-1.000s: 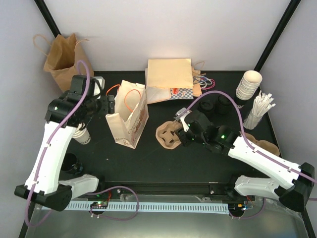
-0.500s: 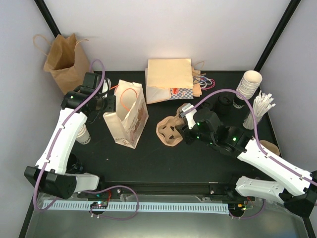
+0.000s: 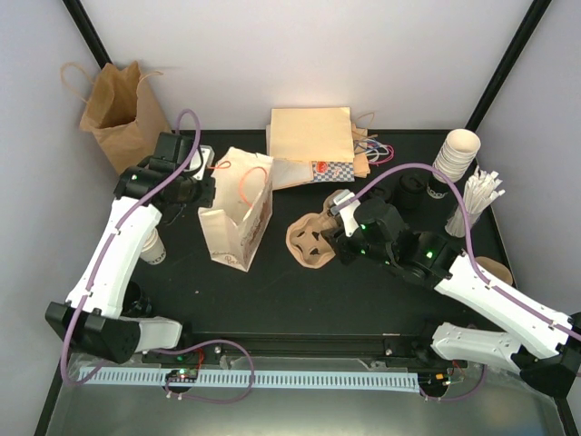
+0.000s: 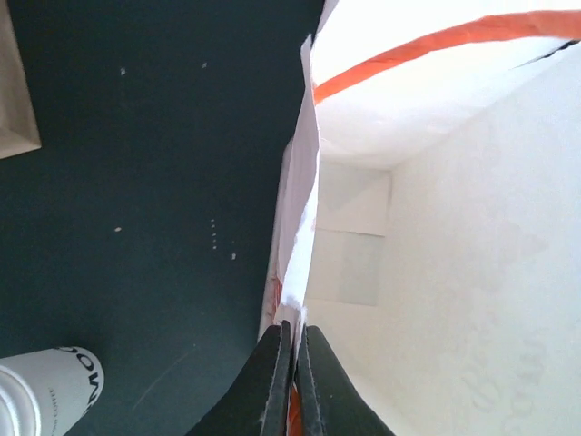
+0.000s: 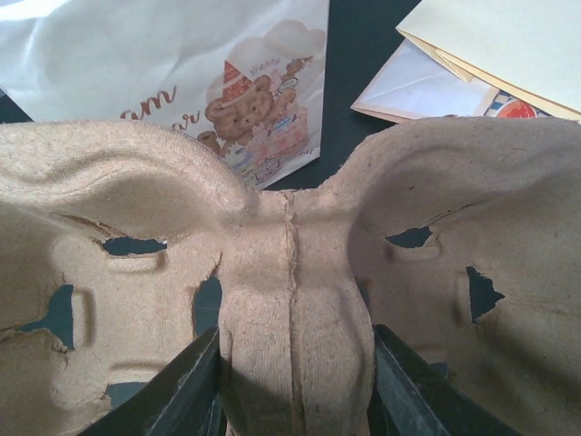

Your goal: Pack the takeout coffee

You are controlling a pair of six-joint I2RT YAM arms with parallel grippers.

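A white paper bag (image 3: 238, 213) with an orange handle stands upright left of centre. My left gripper (image 3: 204, 188) is shut on the bag's left rim; the left wrist view shows the fingertips (image 4: 293, 331) pinching the thin paper wall (image 4: 304, 227), with the bag's pale inside on the right. A brown pulp cup carrier (image 3: 311, 241) lies at centre. My right gripper (image 3: 334, 238) is shut on its middle ridge (image 5: 295, 300), one finger on each side. The takeout coffee, a white printed cup (image 3: 152, 248) (image 4: 45, 392), stands beside my left arm, which hides its lid.
A brown paper bag (image 3: 116, 113) stands at the back left, and flat bags and envelopes (image 3: 313, 141) lie at the back centre. Stacked lidless cups (image 3: 456, 154), white sticks (image 3: 472, 204) and loose black lids (image 3: 406, 193) sit at the right.
My left gripper has moved onto the white bag's rim and shut on it; the bag has shifted slightly right. My right arm swung slightly and now holds the carrier still.
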